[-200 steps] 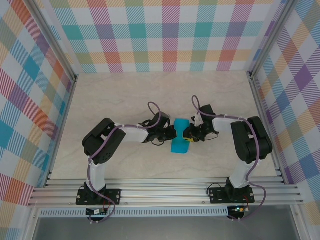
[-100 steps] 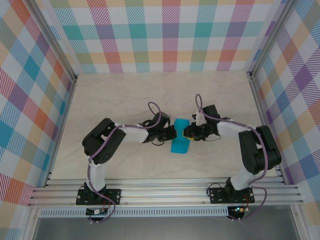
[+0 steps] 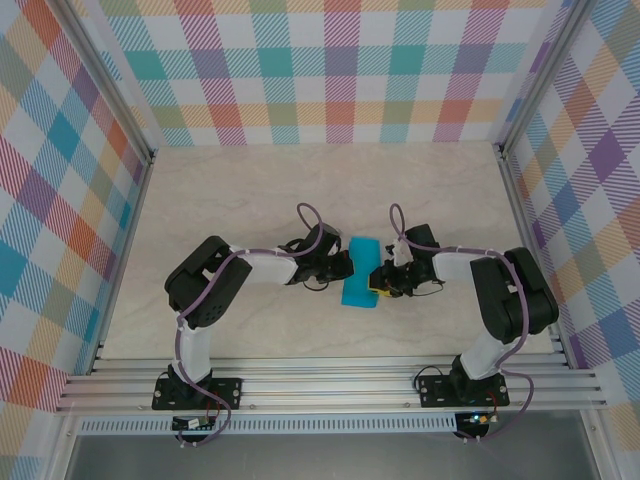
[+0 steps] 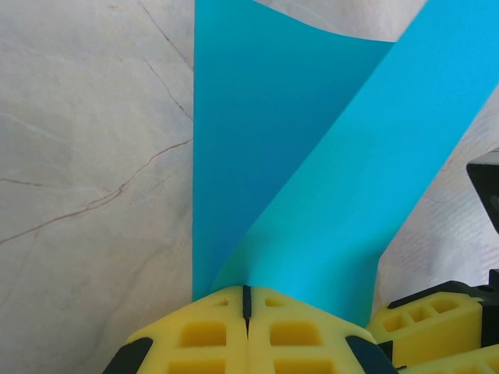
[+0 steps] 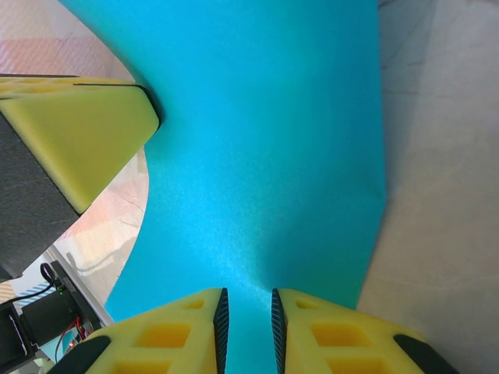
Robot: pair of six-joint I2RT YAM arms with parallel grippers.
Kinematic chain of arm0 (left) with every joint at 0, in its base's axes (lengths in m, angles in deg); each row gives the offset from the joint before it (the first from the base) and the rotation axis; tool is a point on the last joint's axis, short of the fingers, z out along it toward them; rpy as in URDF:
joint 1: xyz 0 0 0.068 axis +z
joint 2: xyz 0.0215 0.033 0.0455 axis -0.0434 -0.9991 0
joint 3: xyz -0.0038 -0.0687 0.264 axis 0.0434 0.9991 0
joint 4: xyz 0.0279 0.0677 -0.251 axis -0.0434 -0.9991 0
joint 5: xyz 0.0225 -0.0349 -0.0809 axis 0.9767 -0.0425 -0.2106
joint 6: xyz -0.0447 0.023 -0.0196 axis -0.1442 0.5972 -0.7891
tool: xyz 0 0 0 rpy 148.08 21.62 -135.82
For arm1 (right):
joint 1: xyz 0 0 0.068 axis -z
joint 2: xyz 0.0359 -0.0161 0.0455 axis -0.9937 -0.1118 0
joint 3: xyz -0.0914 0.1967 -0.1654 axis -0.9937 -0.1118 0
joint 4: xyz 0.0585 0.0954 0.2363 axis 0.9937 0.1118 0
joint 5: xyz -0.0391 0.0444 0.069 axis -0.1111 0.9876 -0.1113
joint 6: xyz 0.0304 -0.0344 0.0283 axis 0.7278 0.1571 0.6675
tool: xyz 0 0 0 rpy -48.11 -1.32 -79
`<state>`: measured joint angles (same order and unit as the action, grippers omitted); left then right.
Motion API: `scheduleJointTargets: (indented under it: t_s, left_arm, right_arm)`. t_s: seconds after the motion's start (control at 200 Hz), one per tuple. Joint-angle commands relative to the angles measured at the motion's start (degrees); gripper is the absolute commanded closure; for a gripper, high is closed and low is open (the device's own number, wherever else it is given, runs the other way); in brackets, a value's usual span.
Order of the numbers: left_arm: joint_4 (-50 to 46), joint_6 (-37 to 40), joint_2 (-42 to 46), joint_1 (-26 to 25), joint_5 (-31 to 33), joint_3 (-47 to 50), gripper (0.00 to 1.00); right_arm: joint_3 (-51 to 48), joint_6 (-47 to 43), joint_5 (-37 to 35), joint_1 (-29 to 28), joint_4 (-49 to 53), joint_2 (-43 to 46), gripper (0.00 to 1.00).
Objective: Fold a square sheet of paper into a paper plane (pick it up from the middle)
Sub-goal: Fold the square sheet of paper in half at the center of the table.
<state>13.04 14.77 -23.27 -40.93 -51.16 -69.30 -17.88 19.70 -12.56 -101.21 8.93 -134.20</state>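
Change: the right arm has swung its elbow outward, and the right gripper [image 3: 377, 283] now sits closer to the near edge along the sheet's right side. The left arm and the sheet lie as they did.
Left gripper [image 3: 347, 267]: at the sheet's left edge, about midway along it. On the left wrist camera its yellow fingers [image 4: 203, 335] are pressed together, with the paper coming straight out of the seam, so it is pinching the sheet.
Sheet of paper [image 3: 358, 292]: teal-blue, at the middle of the table between the two grippers. It is doubled over into a narrow band rather than lying as a flat square. The long axis runs from far to near, with the far end leaning slightly right. On the left wrist camera one layer [image 4: 312, 195] lifts diagonally up and to the right over the other.
Right gripper, wrist view: the yellow fingers [image 5: 335, 335] stand with a thin slot between them. The paper [image 5: 265, 156] enters that slot, but the sheet is not gripped. The left gripper's finger [image 5: 78, 132] shows at the sheet's opposite edge.
Surface: a pale, marble-veined tabletop [image 3: 250, 190].
Room: plaid panels in many colours [image 3: 340, 70] on three sides, aluminium rails [image 3: 330, 385] along the near edge, and purple cables [image 3: 305, 215] looping off the arms.
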Motion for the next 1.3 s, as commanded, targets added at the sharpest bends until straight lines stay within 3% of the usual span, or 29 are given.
scheduleJointTargets:
  t_s: [0.0,0.185,0.35,0.58,0.995,1.295]
  left_arm:
    - [-7.7,1.7,-3.4,-0.5,0.8,0.4,1.00]
    - [-8.0,1.8,-3.4,-0.5,0.8,0.1,1.00]
    - [-7.9,1.9,-3.6,-0.5,0.5,0.0,1.00]
    - [-8.1,1.8,-3.5,-0.5,0.6,0.1,1.00]
    - [-8.2,1.7,-3.5,-0.5,0.4,-0.1,1.00]
    - [-8.2,1.7,-3.6,-0.6,0.2,-0.2,1.00]
  right_arm:
    - [-1.2,-0.4,1.0,-0.4,-0.7,2.4,0.75]
    - [-3.4,2.1,5.4,-0.4,-3.1,7.7,0.75]
    - [-5.4,2.8,6.7,-0.4,-4.7,6.5,0.74]
    - [-7.3,3.4,4.2,-0.4,-6.1,1.5,0.74]
    - [-6.3,1.5,2.9,-2.0,0.1,9.3,0.71]
    - [-7.7,2.1,-0.4,-3.8,-1.3,4.8,0.71]
